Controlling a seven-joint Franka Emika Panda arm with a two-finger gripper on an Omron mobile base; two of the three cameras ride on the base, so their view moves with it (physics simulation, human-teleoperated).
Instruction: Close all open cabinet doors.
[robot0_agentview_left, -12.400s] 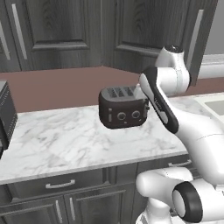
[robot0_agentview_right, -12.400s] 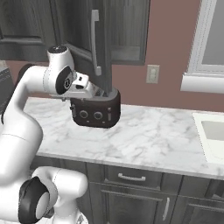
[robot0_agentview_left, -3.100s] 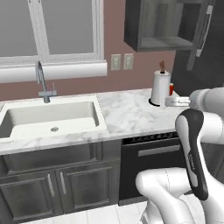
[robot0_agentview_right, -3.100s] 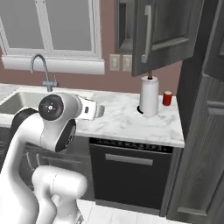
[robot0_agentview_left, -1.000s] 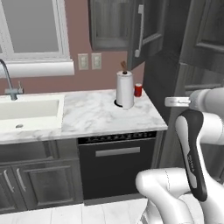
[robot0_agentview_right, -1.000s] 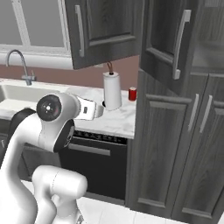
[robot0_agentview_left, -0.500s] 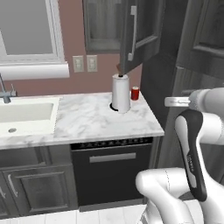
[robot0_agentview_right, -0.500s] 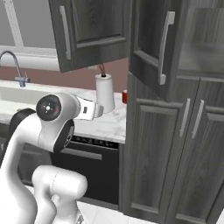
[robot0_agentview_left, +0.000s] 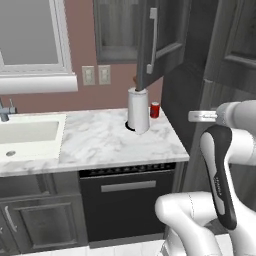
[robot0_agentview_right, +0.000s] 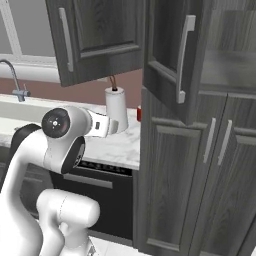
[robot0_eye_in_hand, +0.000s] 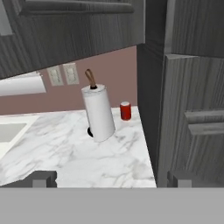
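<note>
My gripper (robot0_eye_in_hand: 113, 178) hangs with jaws spread wide, holding nothing. Two cabinet doors (robot0_agentview_right: 173, 57) stand open above and ahead of the jaws; a paper towel roll (robot0_eye_in_hand: 99, 113) and red can (robot0_eye_in_hand: 125, 110) sit straight ahead on the counter (robot0_eye_in_hand: 78, 151).

A home kitchen: marble bench (robot0_agentview_left: 100, 142) with sink (robot0_agentview_left: 27, 132), black dishwasher (robot0_agentview_left: 127, 200) beneath, dark cabinet doors (robot0_agentview_right: 172, 57) above, paper-towel roll (robot0_eye_in_hand: 99, 113).

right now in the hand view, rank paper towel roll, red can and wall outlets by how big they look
1. paper towel roll, clearly largest.
2. wall outlets, taken as a pair.
3. red can, smallest, though one outlet plate alone looks about its size. The outlets sit farther back, so apparent size may mislead.
</note>
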